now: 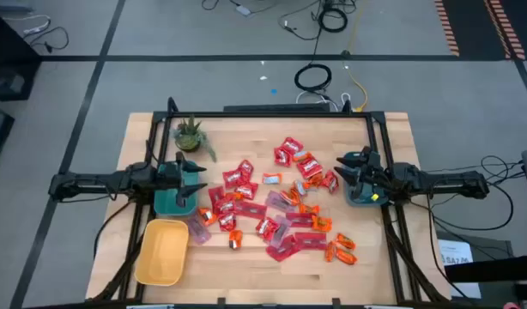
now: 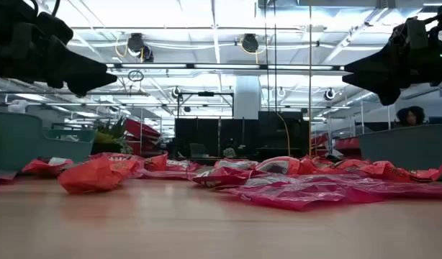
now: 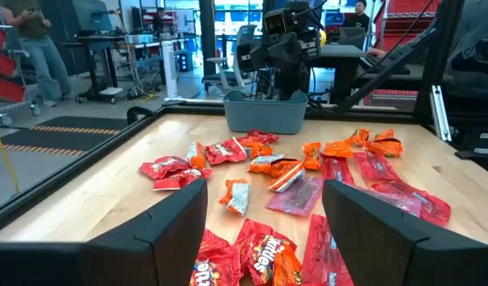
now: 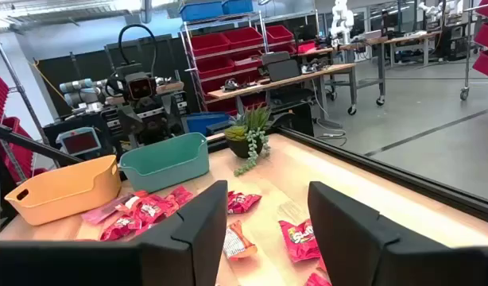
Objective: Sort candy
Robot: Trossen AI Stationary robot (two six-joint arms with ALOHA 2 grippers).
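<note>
The candy (image 1: pixel 281 202) is scattered over the middle of the table: red squarish packets, longer pinkish-red flat packets and small orange pieces, all lying flat on the wood. My left gripper (image 1: pixel 199 178) hovers open above the left teal bin (image 1: pixel 173 202), at the left edge of the pile. In the left wrist view the left gripper (image 3: pixel 264 202) has red packets (image 3: pixel 252 258) below and ahead of it. My right gripper (image 1: pixel 339 169) is open too, raised over the right teal bin (image 1: pixel 364 196). The right wrist view shows the right gripper (image 4: pixel 266 202) above more candy (image 4: pixel 300 238). In the low view both grippers (image 2: pixel 84 75) (image 2: pixel 365 72) hang well above the candy (image 2: pixel 98 173).
A yellow bin (image 1: pixel 163 251) stands at the near left corner, beside the left teal bin. A small potted plant (image 1: pixel 190 133) sits at the far left. Black frame rails (image 1: pixel 272 112) run round the table. Bare wood (image 1: pixel 272 275) lies along the near edge. People stand in the room beyond.
</note>
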